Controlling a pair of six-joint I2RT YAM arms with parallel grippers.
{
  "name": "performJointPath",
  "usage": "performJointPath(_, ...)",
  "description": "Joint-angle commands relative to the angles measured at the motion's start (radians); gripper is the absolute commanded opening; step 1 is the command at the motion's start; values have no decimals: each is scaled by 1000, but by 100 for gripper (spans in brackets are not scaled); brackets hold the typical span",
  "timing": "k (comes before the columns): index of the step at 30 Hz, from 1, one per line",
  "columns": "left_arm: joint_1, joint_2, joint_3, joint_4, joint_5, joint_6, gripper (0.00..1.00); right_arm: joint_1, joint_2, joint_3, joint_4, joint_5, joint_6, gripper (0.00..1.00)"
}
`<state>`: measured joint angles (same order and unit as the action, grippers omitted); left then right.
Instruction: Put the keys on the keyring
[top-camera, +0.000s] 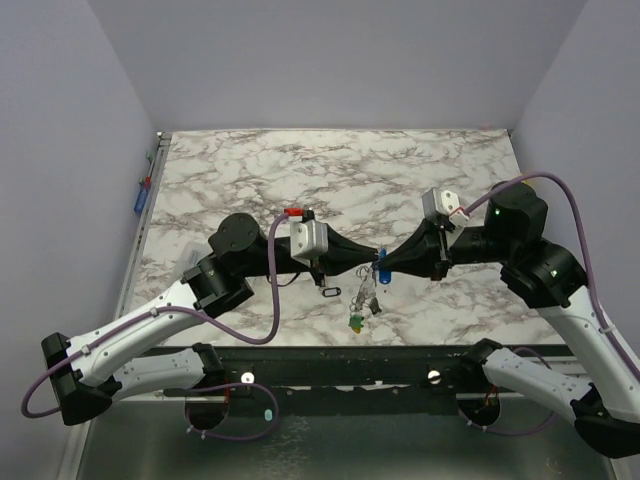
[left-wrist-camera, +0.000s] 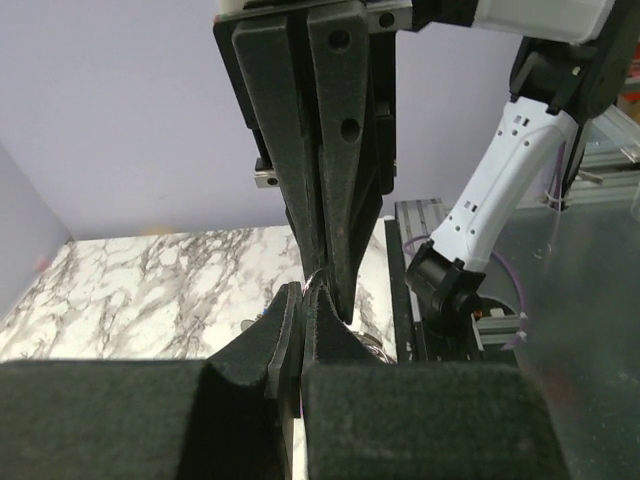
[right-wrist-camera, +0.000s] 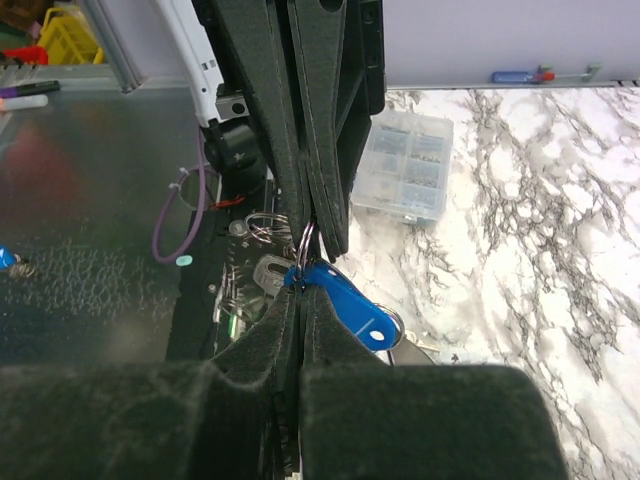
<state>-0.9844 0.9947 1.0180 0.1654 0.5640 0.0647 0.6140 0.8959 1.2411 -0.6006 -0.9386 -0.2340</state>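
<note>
Meeting tip to tip at mid-frame, the left gripper (top-camera: 368, 257) pinches the keyring (right-wrist-camera: 303, 240) steady so the right gripper (top-camera: 390, 264), clamped on the blue key (right-wrist-camera: 350, 305), can seemingly thread it on.

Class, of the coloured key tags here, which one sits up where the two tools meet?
The blue tag, right at the meeting tips of the left tool and right tool. The green tag sits below it in the top view, clear of both.

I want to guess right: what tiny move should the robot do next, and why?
Probably the right gripper should open and let go of the blue key, because the left gripper pinches the keyring right beside it.
</note>
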Motion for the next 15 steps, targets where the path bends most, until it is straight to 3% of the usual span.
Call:
performJointPath(1,1,-24,-31,244,-130,-59,0,4,-15,-38,81,4,82,1)
performJointPath(6,1,-21,-73,333,-173,-98,0,3,-20,-70,147,44,139,4)
performJointPath(11,1,-26,-86,341,-172,-97,0,4,-32,-48,106,99,117,38)
performJointPath(15,0,-33,-93,341,-164,-95,0,4,-68,-28,78,153,81,46)
